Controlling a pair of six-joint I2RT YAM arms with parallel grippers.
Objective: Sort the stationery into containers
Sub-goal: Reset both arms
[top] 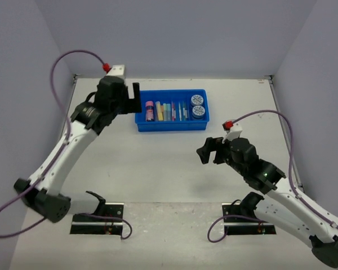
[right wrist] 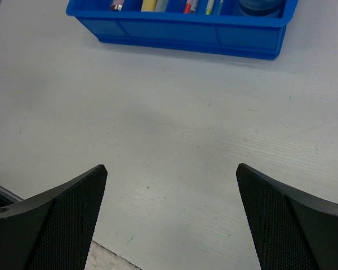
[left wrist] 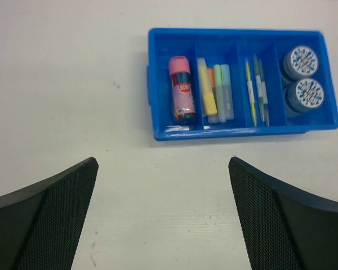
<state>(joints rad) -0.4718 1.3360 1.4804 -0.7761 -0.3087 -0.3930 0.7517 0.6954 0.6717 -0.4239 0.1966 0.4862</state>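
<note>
Overhead, lavender walls [top: 174, 34] enclose the white table [top: 158, 163].

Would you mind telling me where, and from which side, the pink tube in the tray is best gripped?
Probably its mid-body, from straight above: the pink tube lies flat and alone in the end compartment of the blue tray, so the walls block any sideways approach. Close across its narrow width; the room beside the divider looks tight.

Robotics lab cell, plain lilac walls [top: 174, 34], white table [top: 152, 169], bolted arm bases [top: 98, 216]
</note>
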